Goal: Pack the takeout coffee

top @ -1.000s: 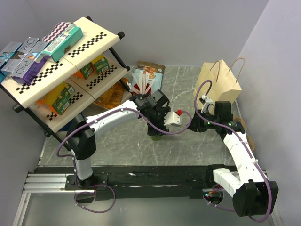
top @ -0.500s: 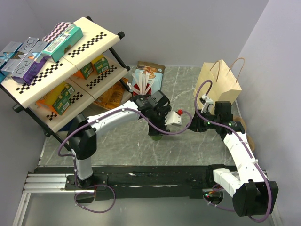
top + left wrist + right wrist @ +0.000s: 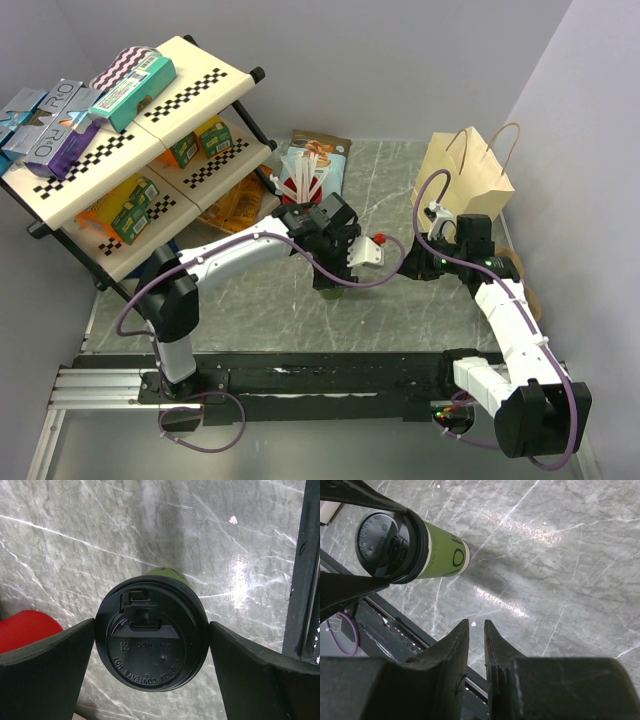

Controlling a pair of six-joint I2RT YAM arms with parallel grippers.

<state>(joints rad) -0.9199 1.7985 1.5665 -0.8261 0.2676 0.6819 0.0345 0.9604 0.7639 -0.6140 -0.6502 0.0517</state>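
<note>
The takeout coffee is a green paper cup (image 3: 442, 555) with a round black lid (image 3: 152, 632). It stands on the marble table just in front of the middle, and in the top view only a bit of it (image 3: 333, 291) shows under my left gripper. My left gripper (image 3: 335, 262) reaches down over it, and its two fingers (image 3: 50, 655) are open on either side of the lid's rim. My right gripper (image 3: 476, 625) hovers a little to the right of the cup with its fingers nearly together and nothing between them. In the top view it (image 3: 400, 264) sits beside the left wrist.
A brown paper bag (image 3: 465, 175) stands open at the back right. A red cup (image 3: 22, 630) sits close beside the coffee. A checkered shelf rack (image 3: 130, 150) with boxes fills the left. A packet lies at the back, behind the white stirrers in the red cup. A black rail (image 3: 330, 375) runs along the near edge.
Almost nothing has moved. My left gripper stays over the coffee lid with only a slight shift, and the right arm has held still.
</note>
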